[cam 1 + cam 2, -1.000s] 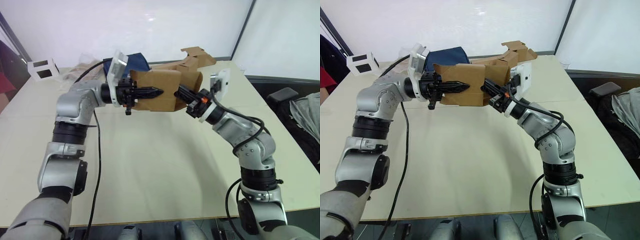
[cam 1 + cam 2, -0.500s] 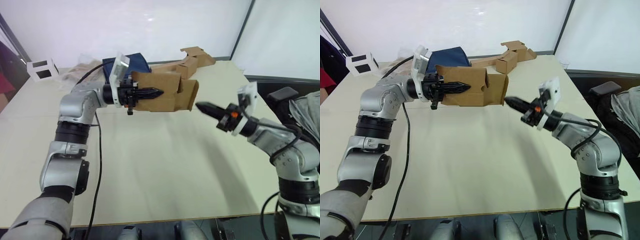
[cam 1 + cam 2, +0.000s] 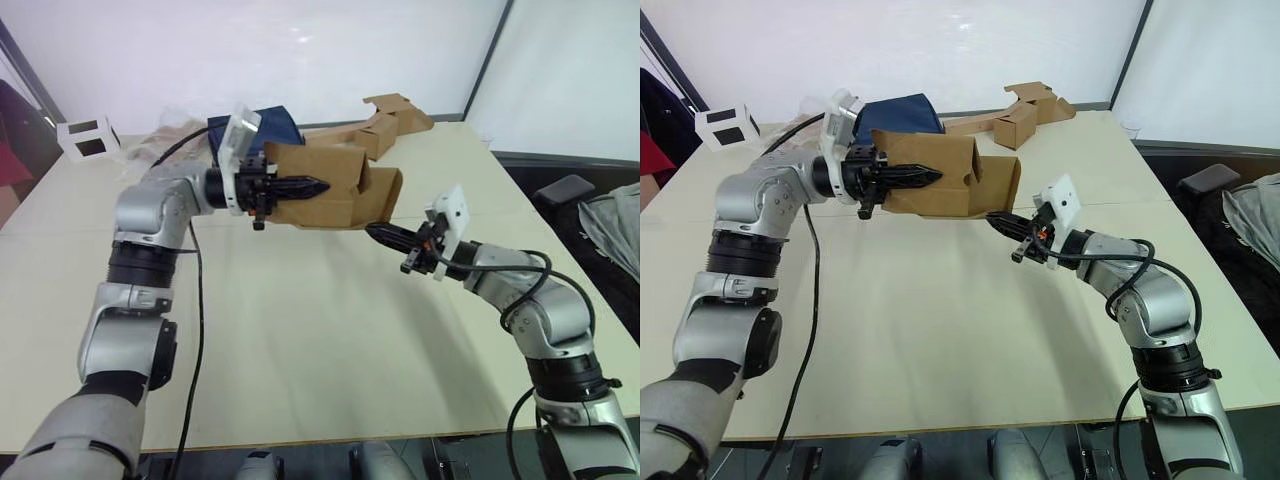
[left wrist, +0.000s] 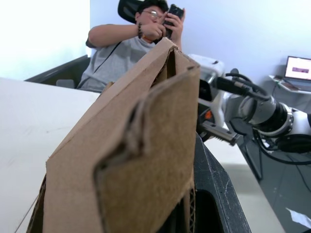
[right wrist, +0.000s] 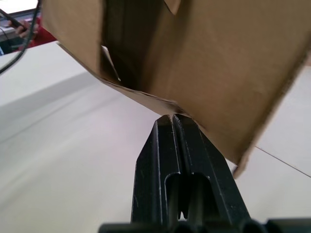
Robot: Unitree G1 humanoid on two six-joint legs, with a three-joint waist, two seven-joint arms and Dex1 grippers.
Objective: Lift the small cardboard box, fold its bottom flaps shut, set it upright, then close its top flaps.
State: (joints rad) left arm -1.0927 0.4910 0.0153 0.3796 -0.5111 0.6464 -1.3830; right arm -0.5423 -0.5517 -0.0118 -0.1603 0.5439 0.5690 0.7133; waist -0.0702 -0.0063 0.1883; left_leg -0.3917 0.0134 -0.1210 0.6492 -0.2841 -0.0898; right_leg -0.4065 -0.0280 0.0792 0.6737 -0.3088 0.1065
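Note:
The small cardboard box (image 3: 340,195) hangs in the air above the table (image 3: 300,340), lying on its side with its open end and flaps turned to the right. My left gripper (image 3: 316,185) is shut on the box's near wall, one black finger (image 4: 214,189) running along the cardboard. My right gripper (image 3: 373,231) is shut, its joined tips (image 5: 172,119) touching the lower edge of the box (image 5: 218,58) at that open end. The inside of the box is dark.
A white cube with black squares (image 3: 85,137) sits at the far left corner. A blue bag (image 3: 268,124) and a cardboard cube with a long strip (image 3: 385,125) lie at the back. A seated person (image 4: 141,43) is beyond the table's right side.
My right gripper drew out of the box's open end, swung away to the right, then came back low under that end's lower edge. The left gripper kept the box aloft, almost still.

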